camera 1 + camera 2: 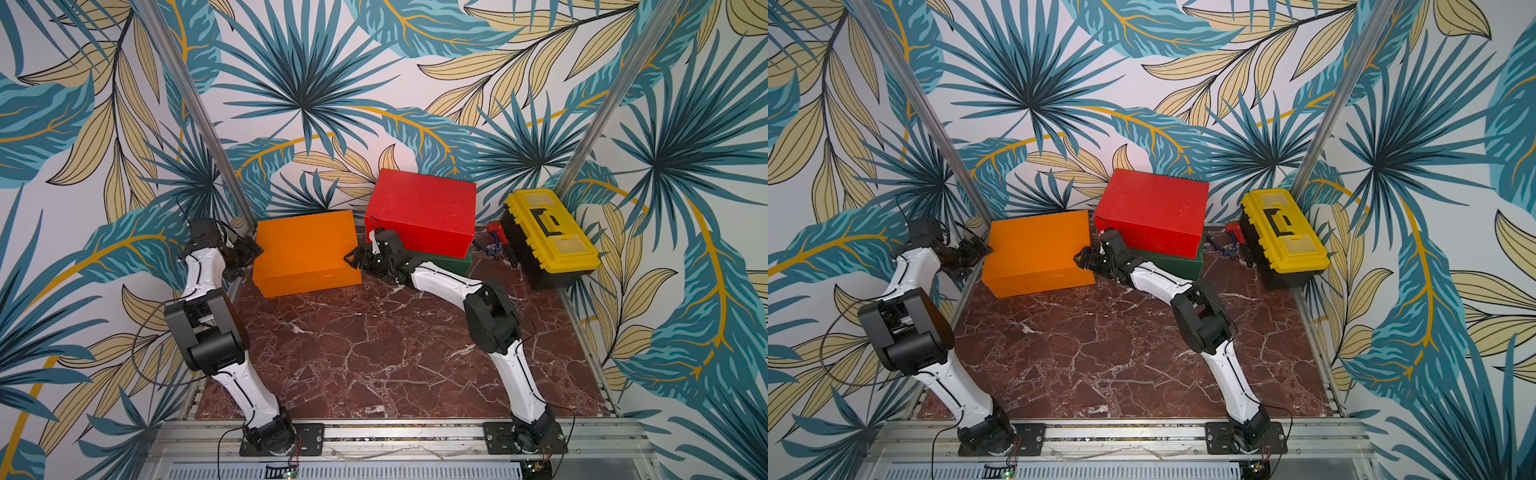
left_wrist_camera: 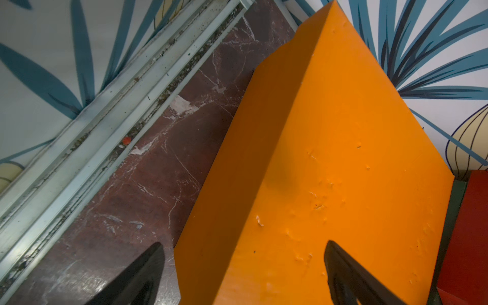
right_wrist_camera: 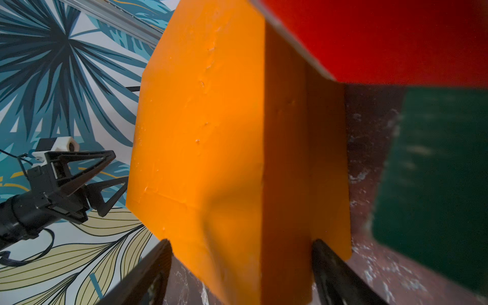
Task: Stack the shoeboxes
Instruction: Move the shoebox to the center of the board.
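Observation:
The orange shoebox (image 1: pixel 305 253) lies flat on the marble table at the back left, close to the wall rail. My left gripper (image 1: pixel 258 250) sits at its left end, open; in the left wrist view it (image 2: pixel 244 244) straddles the lid's edge, one finger over the top and one beside the wall with a gap. My right gripper (image 1: pixel 350 257) sits at the right end, open, its (image 3: pixel 241 240) fingers astride the lid's top edge. The red shoebox (image 1: pixel 422 216) rests on the dark green shoebox (image 1: pixel 462 264), just right of the orange one.
A yellow-lidded black toolbox (image 1: pixel 548 239) stands at the back right, with red-handled pliers (image 1: pixel 494 241) between it and the stacked boxes. Aluminium rails and leaf-patterned walls close in three sides. The marble table (image 1: pixel 374 353) stretches toward the arm bases.

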